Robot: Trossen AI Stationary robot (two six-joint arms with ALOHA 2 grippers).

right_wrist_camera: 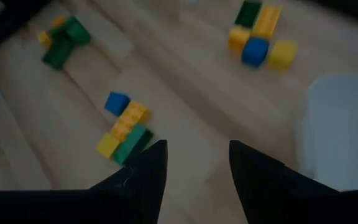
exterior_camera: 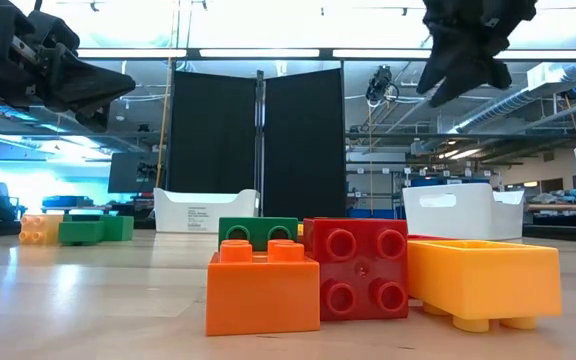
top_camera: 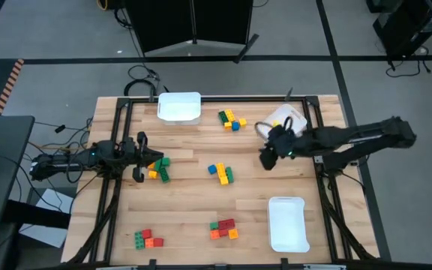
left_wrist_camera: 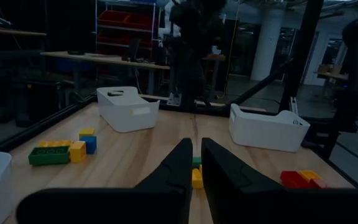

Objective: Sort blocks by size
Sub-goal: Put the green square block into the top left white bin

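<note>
Blocks lie in several small clusters on the wooden table point(top_camera: 193, 202): blue, yellow and green ones at the middle point(top_camera: 220, 172), others point(top_camera: 158, 169) at the far middle point(top_camera: 231, 118), by the left arm and near the front edge point(top_camera: 223, 229). My right gripper point(top_camera: 267, 157) hangs open above the table, right of the middle cluster point(right_wrist_camera: 124, 130), nothing between its fingers point(right_wrist_camera: 197, 162). My left gripper point(top_camera: 137, 157) waits at the left edge, level, shut and empty point(left_wrist_camera: 196, 155).
White bins stand at the far middle point(top_camera: 178, 106), far right point(top_camera: 289, 118) and near right point(top_camera: 287, 223). Close to the low camera sit orange point(exterior_camera: 263, 290), red point(exterior_camera: 360, 268) and yellow point(exterior_camera: 483, 280) blocks. Bare wood lies between the clusters.
</note>
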